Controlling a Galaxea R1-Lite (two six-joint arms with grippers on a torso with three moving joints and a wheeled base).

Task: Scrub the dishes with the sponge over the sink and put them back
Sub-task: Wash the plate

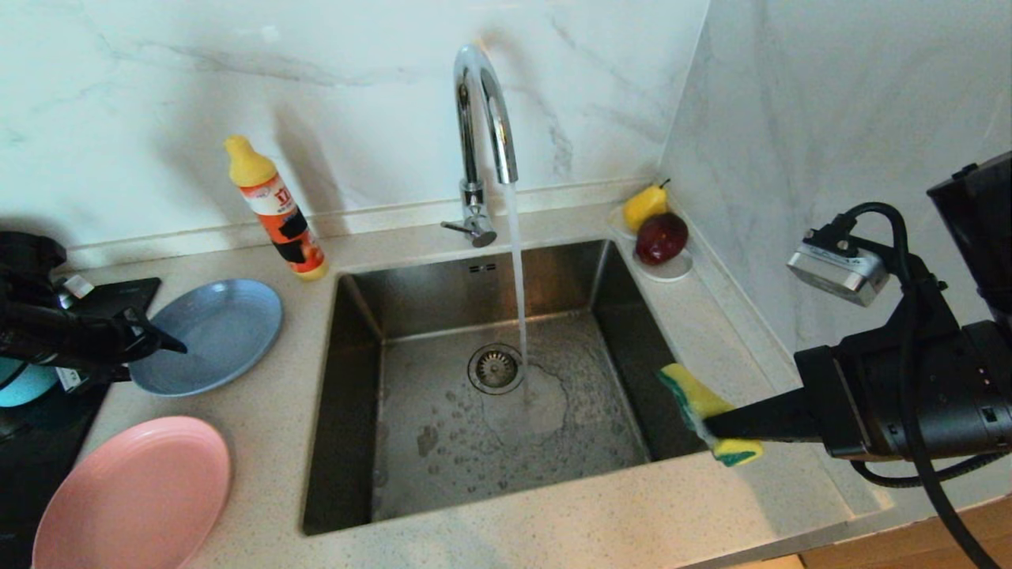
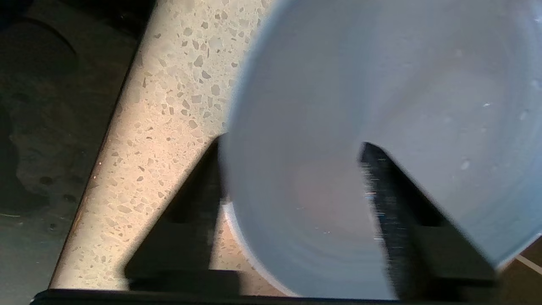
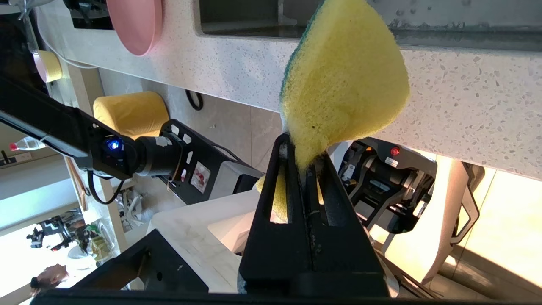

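Note:
The light-blue plate (image 1: 217,332) (image 2: 381,84) lies on the counter left of the sink (image 1: 395,316). My left gripper (image 1: 168,340) (image 2: 292,144) is at the plate's left rim. It is open, one finger over the plate and the other under its edge. The pink plate (image 1: 134,494) (image 3: 135,25) lies nearer, at the front left. A teal bowl (image 1: 24,383) peeks out behind the left arm. My right gripper (image 1: 715,431) (image 3: 302,150) is shut on the yellow and green sponge (image 1: 700,399) (image 3: 343,80), over the sink's front right corner.
Water runs from the curved chrome tap (image 1: 482,118) onto the basin floor beside the drain strainer (image 1: 496,368). An orange detergent bottle (image 1: 277,209) leans behind the blue plate. A white saucer (image 1: 672,270) with a pear (image 1: 644,205) and a red fruit (image 1: 662,237) sits at the back right corner.

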